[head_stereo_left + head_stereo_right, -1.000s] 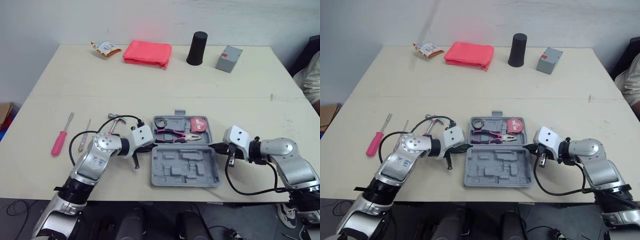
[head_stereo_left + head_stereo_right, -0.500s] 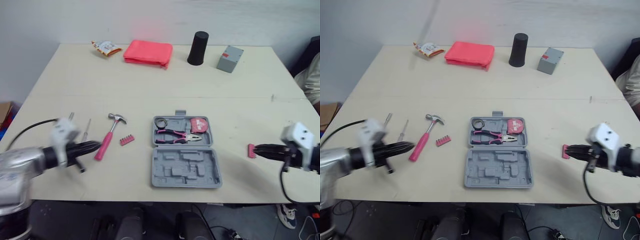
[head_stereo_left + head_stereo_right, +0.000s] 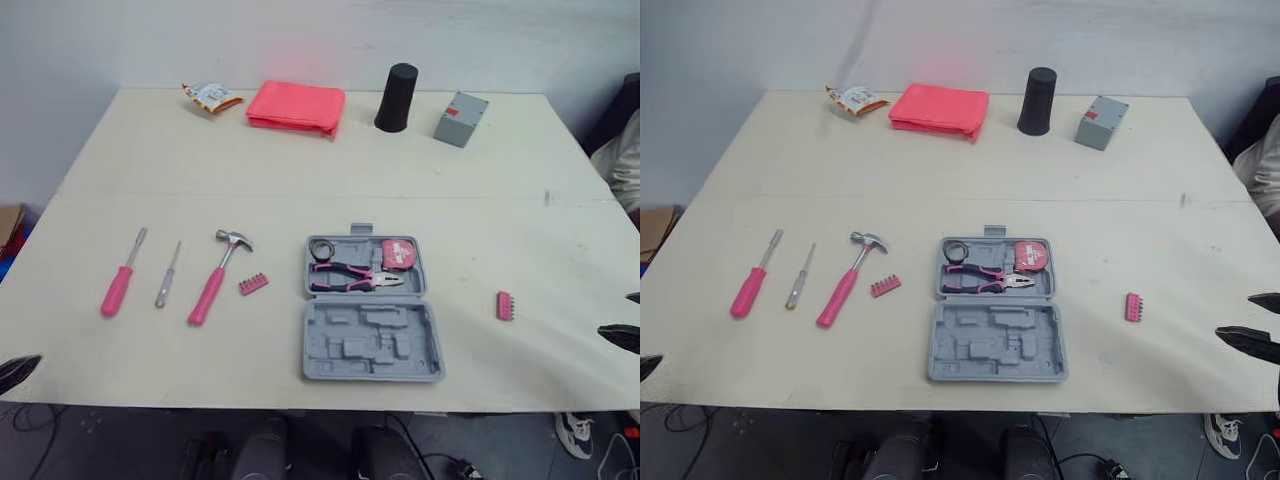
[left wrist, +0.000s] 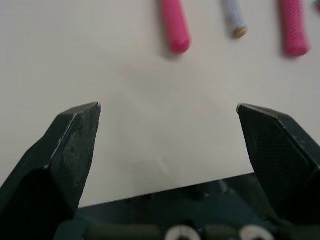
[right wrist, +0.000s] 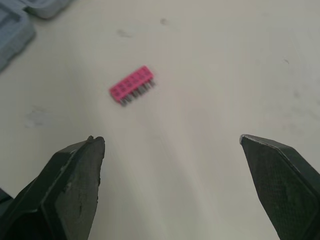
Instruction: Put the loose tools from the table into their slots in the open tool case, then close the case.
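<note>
The grey tool case [image 3: 370, 340] lies open at the table's front middle, with pink pliers [image 3: 355, 280] and a red tape measure [image 3: 400, 254] in its far half. Left of it lie a pink screwdriver [image 3: 118, 288], a small screwdriver [image 3: 166, 277], a pink hammer [image 3: 212, 290] and a pink bit holder [image 3: 253, 284]. A second pink bit holder [image 3: 504, 305] lies right of the case. My left gripper [image 4: 169, 107] is open over the front left table edge, short of the tool handles. My right gripper [image 5: 170, 139] is open at the right edge, near the second bit holder [image 5: 131, 86].
Along the far edge sit a snack packet [image 3: 209, 96], a folded pink cloth [image 3: 296, 105], a black cup [image 3: 395, 97] and a grey box [image 3: 459, 117]. A person's sleeve [image 3: 622, 155] shows at the right side.
Both arms have drawn back from the case's sides to the table's outer edges, the left to the front left and the right to the right. Both grippers have opened.
</note>
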`<action>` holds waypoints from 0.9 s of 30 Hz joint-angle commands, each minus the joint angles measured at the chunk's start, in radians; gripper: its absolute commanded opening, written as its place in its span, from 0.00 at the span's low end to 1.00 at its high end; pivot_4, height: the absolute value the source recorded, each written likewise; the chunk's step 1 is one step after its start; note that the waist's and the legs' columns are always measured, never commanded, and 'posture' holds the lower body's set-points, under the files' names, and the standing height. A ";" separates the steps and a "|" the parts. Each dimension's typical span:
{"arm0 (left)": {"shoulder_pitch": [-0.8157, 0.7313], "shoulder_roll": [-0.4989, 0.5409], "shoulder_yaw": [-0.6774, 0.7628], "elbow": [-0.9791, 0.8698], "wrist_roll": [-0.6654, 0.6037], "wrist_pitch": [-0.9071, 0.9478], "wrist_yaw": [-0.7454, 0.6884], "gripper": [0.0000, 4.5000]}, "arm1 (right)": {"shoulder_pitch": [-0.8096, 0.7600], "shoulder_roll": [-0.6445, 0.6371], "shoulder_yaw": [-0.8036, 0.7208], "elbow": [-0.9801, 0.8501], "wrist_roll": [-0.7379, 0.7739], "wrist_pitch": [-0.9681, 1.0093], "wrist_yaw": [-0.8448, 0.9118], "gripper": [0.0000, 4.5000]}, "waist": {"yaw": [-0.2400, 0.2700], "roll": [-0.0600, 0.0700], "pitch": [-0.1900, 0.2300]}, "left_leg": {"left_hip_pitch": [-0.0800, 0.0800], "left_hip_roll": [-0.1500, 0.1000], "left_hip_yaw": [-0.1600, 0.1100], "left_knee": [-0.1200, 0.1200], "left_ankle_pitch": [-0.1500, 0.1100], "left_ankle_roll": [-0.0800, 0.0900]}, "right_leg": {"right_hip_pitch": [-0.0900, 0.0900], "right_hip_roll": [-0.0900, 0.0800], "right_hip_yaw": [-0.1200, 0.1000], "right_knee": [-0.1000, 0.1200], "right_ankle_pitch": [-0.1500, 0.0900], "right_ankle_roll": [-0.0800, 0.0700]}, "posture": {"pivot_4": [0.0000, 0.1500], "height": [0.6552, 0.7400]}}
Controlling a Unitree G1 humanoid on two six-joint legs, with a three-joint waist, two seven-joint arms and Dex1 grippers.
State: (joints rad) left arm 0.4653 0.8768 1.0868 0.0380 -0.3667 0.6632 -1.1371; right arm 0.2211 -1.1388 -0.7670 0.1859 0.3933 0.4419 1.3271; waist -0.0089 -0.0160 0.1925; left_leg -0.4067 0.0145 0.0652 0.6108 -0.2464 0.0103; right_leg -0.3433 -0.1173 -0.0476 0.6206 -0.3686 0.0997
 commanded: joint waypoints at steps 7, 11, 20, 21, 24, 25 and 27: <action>-0.066 -0.062 -0.061 -0.251 -0.078 0.112 0.215 0.99 | -0.084 0.044 0.030 -0.162 0.088 0.051 -0.066 1.00 | -0.019 0.000 0.000 | 0.001 0.002 0.000 0.000 0.000 -0.002 | 0.001 0.001 -0.001 0.000 0.000 0.000 | 1.00 0.95; -0.217 -0.114 -0.177 -0.438 -0.119 0.344 0.441 0.99 | -0.158 0.090 0.149 -0.396 0.157 0.115 -0.143 1.00 | -0.020 0.001 0.000 | 0.001 0.002 0.000 0.001 0.003 -0.002 | 0.000 0.001 -0.001 0.005 0.001 0.001 | 1.00 0.95; -0.487 -0.275 -0.473 -0.594 -0.032 0.633 0.827 0.99 | -0.695 0.223 0.564 -0.711 0.398 0.274 -0.277 1.00 | -0.017 -0.001 0.000 | 0.001 0.002 0.000 0.003 0.008 -0.002 | -0.001 0.004 -0.002 0.008 0.002 0.004 | 1.00 0.95; -0.502 -0.282 -0.488 -0.585 -0.030 0.642 0.839 0.99 | -0.736 0.239 0.596 -0.716 0.408 0.280 -0.277 1.00 | -0.015 -0.003 0.000 | 0.001 0.002 -0.001 0.003 0.010 -0.004 | -0.001 0.005 -0.003 0.008 0.002 0.004 | 1.00 0.95; -0.562 -0.293 -0.516 -0.515 -0.040 0.651 0.844 0.99 | -0.859 0.311 0.682 -0.681 0.402 0.259 -0.272 1.00 | -0.009 -0.005 0.000 | 0.000 0.002 -0.001 0.003 0.011 -0.004 | -0.001 0.004 -0.004 0.008 0.002 0.004 | 1.00 0.95; -0.572 -0.286 -0.528 -0.488 -0.032 0.630 0.845 0.99 | -0.884 0.324 0.698 -0.664 0.395 0.257 -0.269 1.00 | -0.009 -0.005 0.000 | 0.000 0.001 -0.001 0.004 0.011 -0.004 | -0.001 0.004 -0.004 0.008 0.002 0.004 | 1.00 0.95; -0.580 -0.272 -0.561 -0.443 -0.016 0.593 0.844 0.99 | -0.912 0.342 0.708 -0.634 0.409 0.268 -0.260 1.00 | -0.007 -0.006 -0.001 | 0.000 0.001 0.000 0.004 0.011 -0.003 | 0.000 0.004 -0.003 0.008 0.002 0.005 | 1.00 0.95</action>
State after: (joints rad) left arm -0.1123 0.5868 0.5352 -0.4208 -0.4097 1.2866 -0.2975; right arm -0.6749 -0.7959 -0.0438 -0.4579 0.7812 0.7085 1.0596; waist -0.0156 -0.0223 0.1917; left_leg -0.4070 0.0154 0.0649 0.6149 -0.2355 0.0071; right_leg -0.3438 -0.1138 -0.0509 0.6283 -0.3661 0.1043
